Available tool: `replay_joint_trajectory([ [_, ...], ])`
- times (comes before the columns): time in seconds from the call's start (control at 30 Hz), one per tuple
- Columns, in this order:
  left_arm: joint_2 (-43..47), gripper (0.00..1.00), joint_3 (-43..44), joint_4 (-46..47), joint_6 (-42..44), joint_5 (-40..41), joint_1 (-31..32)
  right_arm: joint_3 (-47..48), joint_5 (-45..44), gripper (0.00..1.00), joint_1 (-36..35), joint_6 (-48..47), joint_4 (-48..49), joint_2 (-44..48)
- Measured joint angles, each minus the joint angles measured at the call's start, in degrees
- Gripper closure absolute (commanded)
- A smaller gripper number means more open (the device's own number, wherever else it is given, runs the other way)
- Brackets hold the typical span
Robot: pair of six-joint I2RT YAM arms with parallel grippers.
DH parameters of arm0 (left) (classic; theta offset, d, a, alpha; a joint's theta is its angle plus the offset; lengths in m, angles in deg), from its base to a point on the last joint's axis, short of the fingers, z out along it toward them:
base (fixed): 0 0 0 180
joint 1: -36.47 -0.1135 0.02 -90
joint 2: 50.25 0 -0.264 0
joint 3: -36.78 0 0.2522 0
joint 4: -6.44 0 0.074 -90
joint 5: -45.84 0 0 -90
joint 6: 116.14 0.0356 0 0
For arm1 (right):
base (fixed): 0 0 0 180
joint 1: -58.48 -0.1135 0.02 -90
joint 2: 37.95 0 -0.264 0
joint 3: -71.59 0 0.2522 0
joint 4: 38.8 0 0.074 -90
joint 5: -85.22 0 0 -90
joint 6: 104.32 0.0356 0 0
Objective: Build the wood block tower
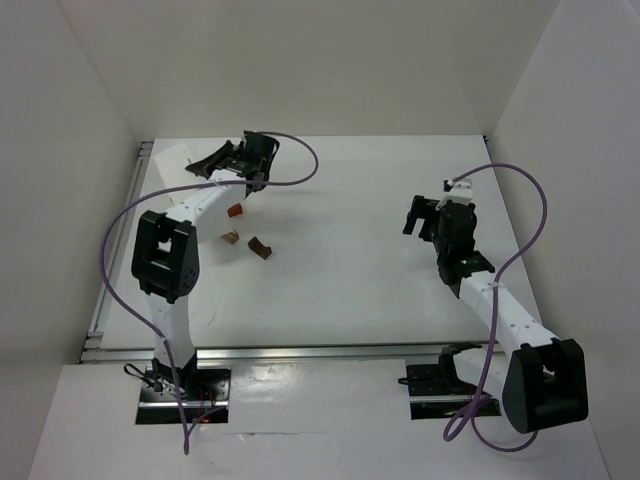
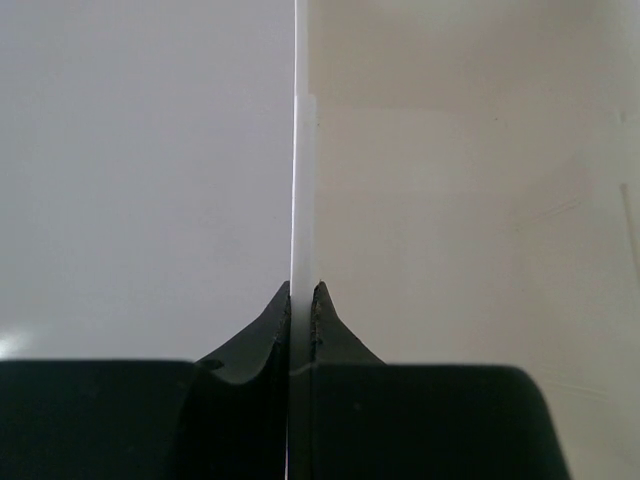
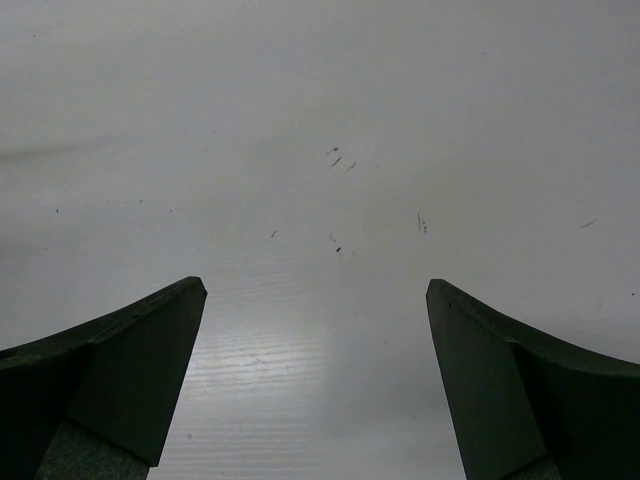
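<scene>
White table (image 1: 360,270) | left pincer (image 1: 197,168) clamps tray (image 1: 166,158) | wood blocks (image 1: 229,237) near it, apart

White table (image 1: 350,290), plain white walls (image 1: 330,60)

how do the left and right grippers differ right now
The left gripper is shut on the thin edge of the white tray; the right gripper is open and holds nothing. The left gripper is at the far left of the table; the right gripper is over its right side. Both are apart from the wood blocks.
</scene>
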Motion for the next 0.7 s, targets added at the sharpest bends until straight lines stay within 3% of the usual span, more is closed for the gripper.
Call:
replay_joint_trajectory([
  [0.1, 3.9, 1.00, -3.6, 0.6, -3.3, -3.4, -0.2, 0.0, 0.0, 0.00, 0.0, 0.0, 0.0, 0.2],
  [0.23, 13.6, 1.00, -14.9, 5.8, -8.7, -15.4, -1.1, 0.0, -0.2, 0.00, 0.0, 0.0, 0.0, 0.3],
  [0.43, 28.9, 1.00, -29.4, 17.7, -17.4, -31.8, -9.0, -0.2, -0.2, 0.00, 0.0, -0.4, 0.1, 0.4],
  [0.7, 33.5, 1.00, -36.4, 28.4, -21.4, -44.1, -18.9, -2.3, 3.7, 0.00, 0.0, -3.0, 2.4, 1.4],
])
